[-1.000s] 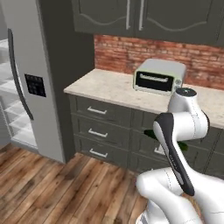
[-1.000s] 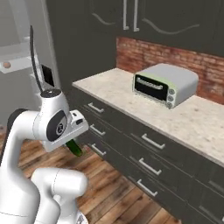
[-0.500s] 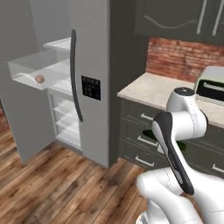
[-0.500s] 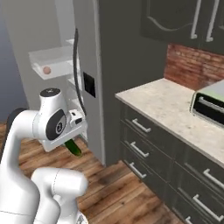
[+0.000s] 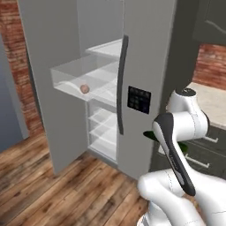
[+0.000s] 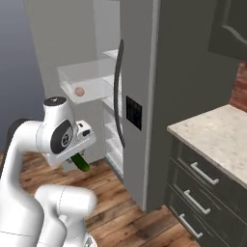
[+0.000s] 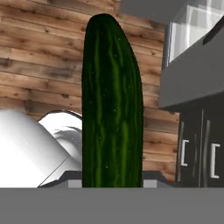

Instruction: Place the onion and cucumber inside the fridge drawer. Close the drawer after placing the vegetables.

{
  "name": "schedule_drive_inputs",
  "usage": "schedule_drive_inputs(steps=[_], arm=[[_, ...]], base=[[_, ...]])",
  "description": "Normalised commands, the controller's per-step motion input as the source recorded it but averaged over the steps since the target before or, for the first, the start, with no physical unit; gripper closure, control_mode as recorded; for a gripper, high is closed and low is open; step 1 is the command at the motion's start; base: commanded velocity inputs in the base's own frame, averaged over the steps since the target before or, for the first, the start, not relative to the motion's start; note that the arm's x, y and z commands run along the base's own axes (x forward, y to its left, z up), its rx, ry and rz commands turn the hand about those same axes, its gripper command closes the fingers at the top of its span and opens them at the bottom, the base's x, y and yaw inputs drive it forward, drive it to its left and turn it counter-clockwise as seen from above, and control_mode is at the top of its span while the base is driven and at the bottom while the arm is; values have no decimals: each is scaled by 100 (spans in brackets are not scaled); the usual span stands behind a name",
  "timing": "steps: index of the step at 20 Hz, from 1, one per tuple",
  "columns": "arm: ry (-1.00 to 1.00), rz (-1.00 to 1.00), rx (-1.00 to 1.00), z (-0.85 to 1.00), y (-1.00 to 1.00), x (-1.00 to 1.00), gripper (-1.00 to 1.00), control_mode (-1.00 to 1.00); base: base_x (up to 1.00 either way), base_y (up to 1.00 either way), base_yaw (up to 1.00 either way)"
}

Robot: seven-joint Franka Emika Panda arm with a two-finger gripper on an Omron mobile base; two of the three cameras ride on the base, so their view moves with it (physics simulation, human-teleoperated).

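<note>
My gripper [image 6: 74,157] is shut on the cucumber [image 6: 81,163], a dark green stick that juts down from the hand, low in front of the base. The hand view has the cucumber [image 7: 112,105] upright in the middle, covering the fingertips. A green tip of the cucumber [image 5: 149,135] peeks out beside the arm. The onion [image 5: 84,89], a small reddish-brown ball, lies inside the fridge drawer [image 5: 66,76], a clear box pulled out of the open fridge. From the right, the onion [image 6: 79,91] rests in the fridge drawer [image 6: 89,72] above and beyond the gripper.
The open fridge door [image 5: 46,88] stands left of the drawer. The shut right door carries a long dark handle [image 5: 121,84] and a black panel [image 5: 139,99]. White shelves [image 5: 103,129] sit below the drawer. A counter with dark drawers [image 6: 205,149] is at the right, over a wood floor [image 5: 48,190].
The base has swung left, so the views slid from the counter and toaster oven to the open fridge. The cucumber stays in the shut gripper.
</note>
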Motion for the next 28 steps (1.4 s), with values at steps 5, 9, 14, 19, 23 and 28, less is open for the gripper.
schedule_drive_inputs(steps=[5,9,14,19,23,28], arm=[[0,0,0,0,0,0,100,100],[0,0,0,0,0,0,100,100],[0,0,0,0,0,0,100,100],[0,0,0,0,0,0,100,100],[0,0,0,0,0,0,100,100],[0,0,0,0,0,0,100,100]], base=[[100,34,12],[99,0,17],[90,0,17],[67,-13,6],[49,-4,3],[52,0,6]])
